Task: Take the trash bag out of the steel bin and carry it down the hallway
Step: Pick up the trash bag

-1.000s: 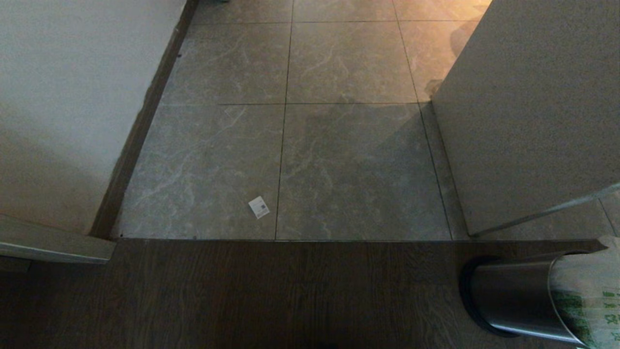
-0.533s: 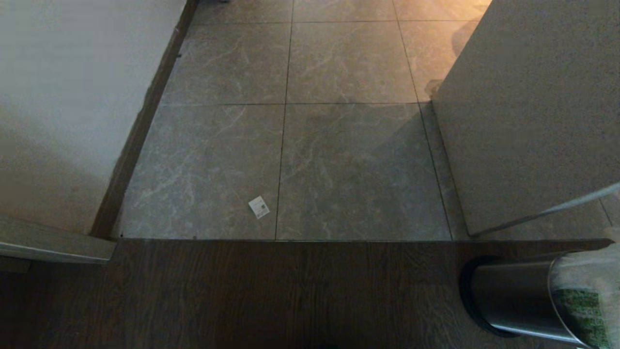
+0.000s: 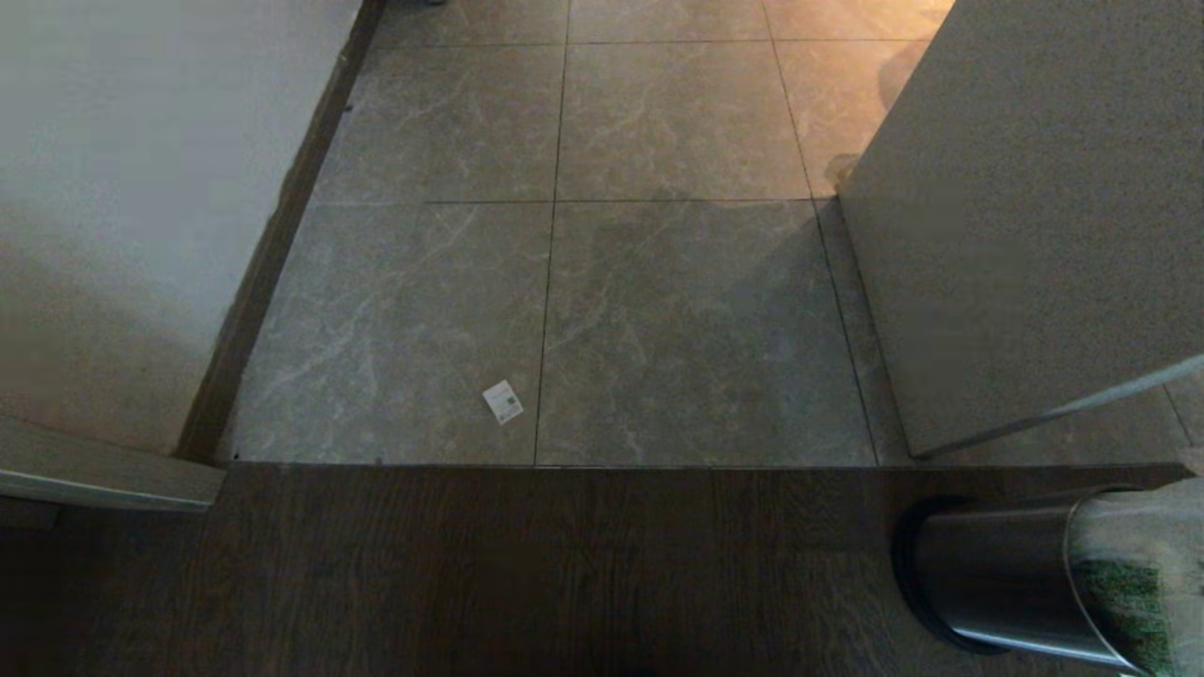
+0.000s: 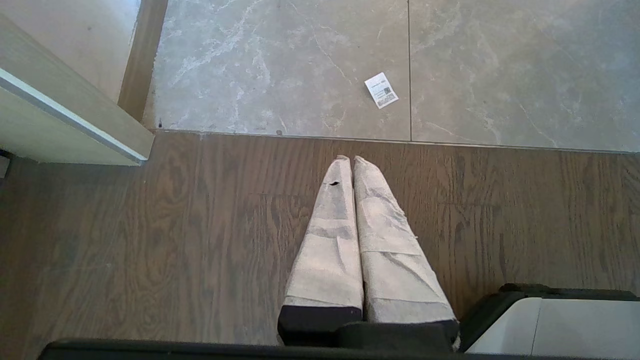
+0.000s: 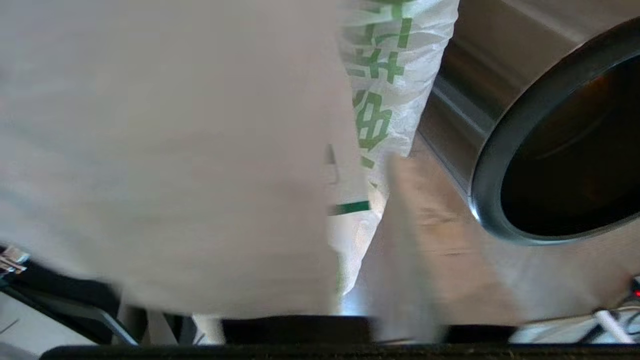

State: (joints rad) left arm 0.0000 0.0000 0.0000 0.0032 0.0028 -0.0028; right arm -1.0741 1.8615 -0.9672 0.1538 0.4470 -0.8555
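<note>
Crinkly white green-printed trash bag (image 5: 390, 65), largely blurred, beside brushed-steel bin (image 3: 988, 574) on dark wood planks (image 3: 470, 574); right gripper's (image 5: 360, 240) state unclear; left gripper (image 4: 350, 165) closed, empty.

Grey marble-look tiles (image 3: 677, 310) meeting dark wood planks (image 3: 470, 574) — white walls (image 3: 122, 207), warm light far off

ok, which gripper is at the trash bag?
The right gripper, beside the green-printed trash bag and the steel bin; the left gripper hangs shut over wood floor.
</note>
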